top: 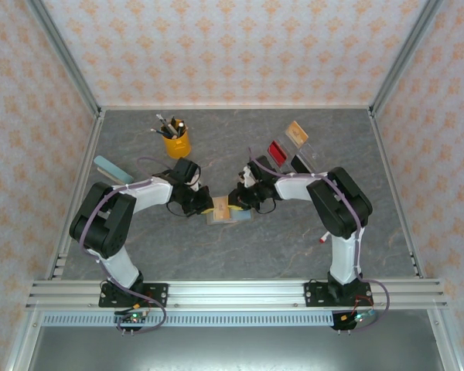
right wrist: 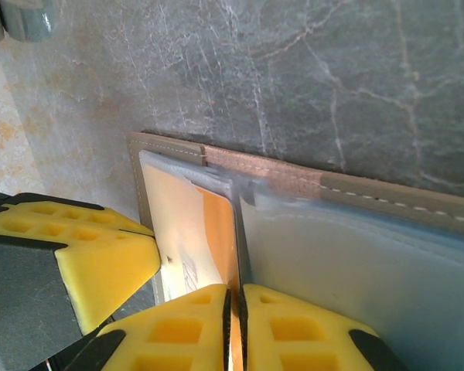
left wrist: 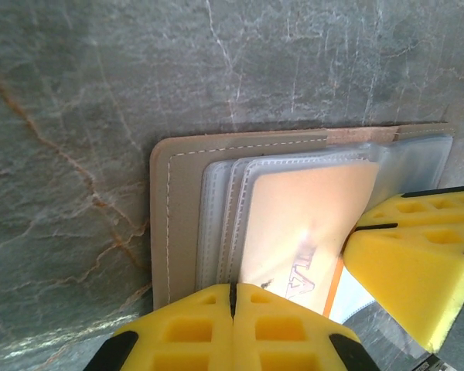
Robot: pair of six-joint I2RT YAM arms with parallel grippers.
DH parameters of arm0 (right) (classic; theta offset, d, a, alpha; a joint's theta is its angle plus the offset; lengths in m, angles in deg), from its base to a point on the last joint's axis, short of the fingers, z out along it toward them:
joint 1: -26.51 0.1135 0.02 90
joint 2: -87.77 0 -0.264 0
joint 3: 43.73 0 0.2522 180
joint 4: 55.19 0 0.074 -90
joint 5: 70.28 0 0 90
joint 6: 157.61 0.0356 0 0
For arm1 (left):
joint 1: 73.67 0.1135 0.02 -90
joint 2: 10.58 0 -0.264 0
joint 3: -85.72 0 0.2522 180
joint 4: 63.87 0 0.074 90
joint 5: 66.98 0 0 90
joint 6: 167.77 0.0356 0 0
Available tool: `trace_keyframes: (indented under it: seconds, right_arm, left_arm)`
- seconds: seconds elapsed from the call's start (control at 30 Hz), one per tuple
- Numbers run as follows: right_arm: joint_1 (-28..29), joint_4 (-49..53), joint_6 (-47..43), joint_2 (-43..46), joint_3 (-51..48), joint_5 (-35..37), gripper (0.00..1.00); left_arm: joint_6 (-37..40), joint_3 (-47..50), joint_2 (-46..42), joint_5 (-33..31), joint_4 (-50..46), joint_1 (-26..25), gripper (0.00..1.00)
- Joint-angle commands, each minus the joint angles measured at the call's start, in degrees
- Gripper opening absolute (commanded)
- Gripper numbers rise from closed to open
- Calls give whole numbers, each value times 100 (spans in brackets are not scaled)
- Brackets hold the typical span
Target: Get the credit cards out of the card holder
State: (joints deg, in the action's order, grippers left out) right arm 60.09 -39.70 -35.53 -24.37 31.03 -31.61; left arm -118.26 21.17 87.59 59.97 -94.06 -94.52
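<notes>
- Left end effector (left wrist: pixel 232 297): fingers closed together on the near edge of the card holder (left wrist: pixel 178 209). It pins the holder open and flat on the tabletop (left wrist: pixel 77 116), midway between the two arms.
- Orange card (left wrist: pixel 309 216): lies among the holder's clear sleeves, not yet free.
- Right end effector (right wrist: pixel 237 297): slightly open, with a thin orange edge between its pads. I judge that it does not yet grip that card. It sits just beside the left one.
- Risk: the grip will be on a thin edge. A pull off the sleeve's line could bind the card and let it slip out.
- Risk: the left hold is at the rim only, so the holder may drag or lift along with the card.
- Risk: the end effectors are crowded and could knock each other on the pull.
- Right rear: red card (top: pixel 276 151), black card (top: pixel 301 164) and tan card (top: pixel 296 133) are already out, well apart from the holder.
</notes>
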Motion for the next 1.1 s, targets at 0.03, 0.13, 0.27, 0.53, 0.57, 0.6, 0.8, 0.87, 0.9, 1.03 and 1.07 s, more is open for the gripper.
trace_keyframes:
  seconds: [0.03, 0.13, 0.27, 0.53, 0.57, 0.6, 0.8, 0.87, 0.9, 1.03, 1.07]
  right_arm:
    - [129, -41, -155, -280, 183, -210, 17]
    - [151, 38, -212, -316, 237, -170, 18]
    - [149, 520, -442, -217, 299, 400, 18]
    - [166, 915, -639, -110, 255, 1020, 18]
    - [166, 896, -635, -128, 251, 989, 18]
    - [173, 866, -624, -131, 240, 940, 18]
    - [190, -14, -360, -203, 128, -150, 17]
    - [192, -178, -300, -195, 116, -306, 17]
    - [202, -199, -312, -199, 130, -341, 17]
    - [284, 87, -526, -279, 317, -282, 16]
    - [312, 138, -558, -303, 353, -281, 16]
  left_arm:
    - [-3, 295, 383, -401, -152, -17, 2]
    - [-3, 295, 396, -390, -156, -17, 2]
    - [15, 284, 372, -454, -207, -17, 2]
    - [32, 244, 378, -635, -309, -8, 2]
    - [32, 240, 383, -634, -309, -8, 2]
    - [32, 235, 387, -628, -301, -7, 2]
    - [-9, 284, 465, -317, -68, -8, 2]
    - [-16, 314, 499, -278, -21, -12, 2]
    - [-27, 333, 510, -248, 26, -14, 2]
    - [-47, 409, 562, -115, 163, -25, 3]
    - [-38, 422, 571, -86, 181, -25, 3]
